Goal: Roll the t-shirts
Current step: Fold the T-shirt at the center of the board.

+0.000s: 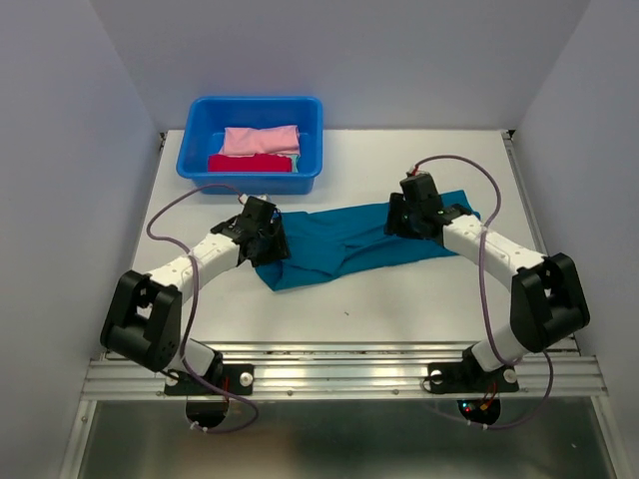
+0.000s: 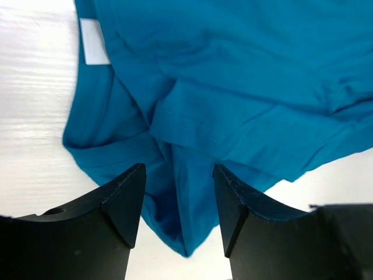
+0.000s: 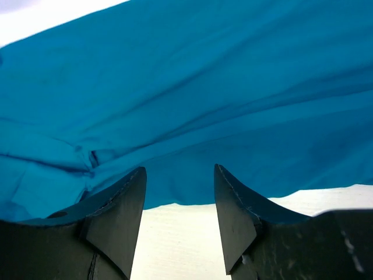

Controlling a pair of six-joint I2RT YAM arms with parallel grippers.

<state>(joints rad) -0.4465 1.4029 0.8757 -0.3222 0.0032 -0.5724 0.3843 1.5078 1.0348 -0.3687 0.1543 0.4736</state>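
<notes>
Above the desk (image 1: 399, 289), top external view: the teal t-shirt (image 1: 349, 244) lay spread as a long, creased band across the middle, running from about 8 o'clock to 2 o'clock. The left gripper (image 1: 268, 232) stood over its 9 o'clock end and the right gripper (image 1: 407, 215) over its 2 o'clock end. A blue tub (image 1: 195, 150) sat toward 11 o'clock, apart from the shirt, and held a pink bundle (image 1: 260, 140) with a red bundle (image 1: 250, 163) just beside it at 6 o'clock.

Left wrist view: the left gripper (image 2: 179, 172) had its two fingers parted with a clear gap, and nothing was pinched between them. The teal t-shirt (image 2: 233, 76) filled the field from 12 to 4 o'clock in overlapping folds, one pointed flap reaching down between the fingers. A white label (image 2: 93, 41) showed at 11 o'clock. Bare desk (image 2: 29, 116) lay at 9 o'clock.

Right wrist view: the right gripper (image 3: 179, 172) likewise stood parted and held nothing. The teal t-shirt (image 3: 192, 87) covered the upper field, its edge crossing just beyond the fingertips. White desk (image 3: 175, 233) showed between the fingers at 6 o'clock.
</notes>
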